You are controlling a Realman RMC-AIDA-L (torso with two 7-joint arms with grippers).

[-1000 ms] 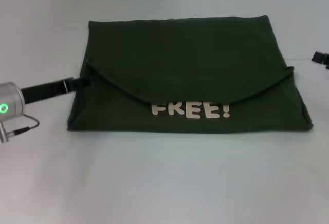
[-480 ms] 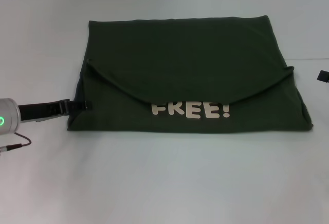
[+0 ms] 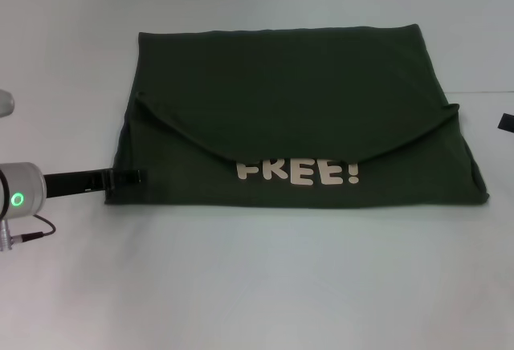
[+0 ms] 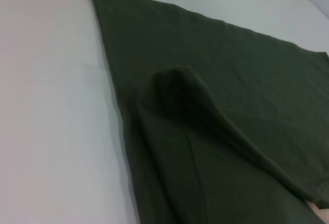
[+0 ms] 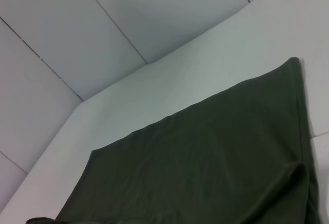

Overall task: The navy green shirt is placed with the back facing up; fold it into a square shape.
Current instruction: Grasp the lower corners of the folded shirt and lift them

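Here the navy green shirt [image 3: 297,117] lies mid-frame on the table [image 3: 257,286], partly folded, while the left gripper [image 3: 128,177] reaches its lower-left edge, seemingly to grasp it, fingers' state unreadable; the right gripper [image 3: 506,123] barely shows.

The head camera looks down on the whole navy green shirt [image 3: 297,117]; both wrist cameras skim it closely.

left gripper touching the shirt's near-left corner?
Cannot tell. In the head view the left gripper overlaps the shirt edge, but height above the fabric is unclear.
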